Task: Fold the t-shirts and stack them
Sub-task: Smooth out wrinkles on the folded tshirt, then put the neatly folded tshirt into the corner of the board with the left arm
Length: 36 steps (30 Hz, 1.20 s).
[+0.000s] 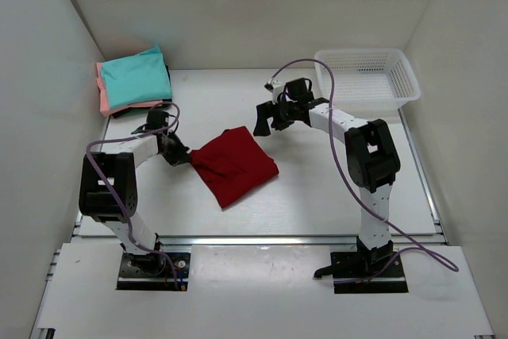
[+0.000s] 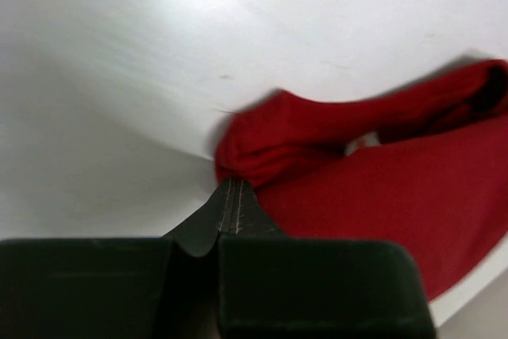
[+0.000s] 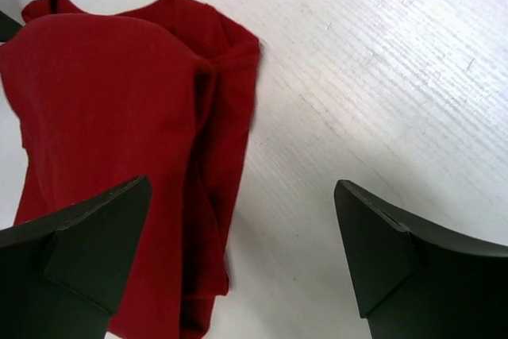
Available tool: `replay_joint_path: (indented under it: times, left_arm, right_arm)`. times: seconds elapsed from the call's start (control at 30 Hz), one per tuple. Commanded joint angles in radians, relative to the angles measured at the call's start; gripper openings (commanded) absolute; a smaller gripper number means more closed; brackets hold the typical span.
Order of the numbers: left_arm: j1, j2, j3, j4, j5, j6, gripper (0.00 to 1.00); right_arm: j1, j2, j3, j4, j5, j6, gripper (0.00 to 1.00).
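Observation:
A folded dark red t-shirt (image 1: 236, 165) lies as a tilted square in the middle of the table. My left gripper (image 1: 181, 156) is shut on its left corner, and in the left wrist view the pinched red cloth (image 2: 270, 144) bunches just past the closed fingertips (image 2: 232, 194). My right gripper (image 1: 271, 118) hangs open above the table, just beyond the shirt's far corner, holding nothing. In the right wrist view the red t-shirt (image 3: 103, 125) lies below and left of the spread fingers (image 3: 95, 228). A stack of folded t-shirts, teal (image 1: 136, 77) on salmon-pink (image 1: 103, 97) over a dark one, sits at the back left.
A white mesh basket (image 1: 367, 77) stands at the back right corner. White walls close in the table on the left, right and back. A metal rail (image 1: 262, 239) runs along the table's near edge in front of the arm bases.

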Motion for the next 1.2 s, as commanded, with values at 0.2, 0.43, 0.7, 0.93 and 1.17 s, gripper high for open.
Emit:
replay_joint_path:
  times: [0.2, 0.43, 0.7, 0.93, 1.17]
  left_arm:
    - [0.013, 0.001, -0.056, 0.007, -0.102, 0.015, 0.00]
    - [0.033, -0.041, -0.061, 0.133, -0.054, -0.005, 0.38]
    - [-0.017, -0.169, -0.036, 0.064, -0.016, -0.058, 0.51]
    - [-0.148, -0.233, -0.154, 0.086, -0.032, -0.138, 0.54]
    - [-0.268, -0.147, -0.135, 0.034, -0.123, -0.183, 0.58]
  right_arm:
    - [0.142, 0.028, 0.048, -0.116, 0.178, 0.013, 0.82]
    - [0.151, 0.082, 0.030, -0.174, 0.337, 0.097, 0.99]
    - [0.125, 0.146, 0.119, -0.263, 0.413, 0.077, 0.99]
    - [0.151, 0.166, 0.154, -0.311, 0.447, 0.065, 1.00]
    - [0.159, 0.157, 0.133, -0.305, 0.436, 0.085, 0.99]
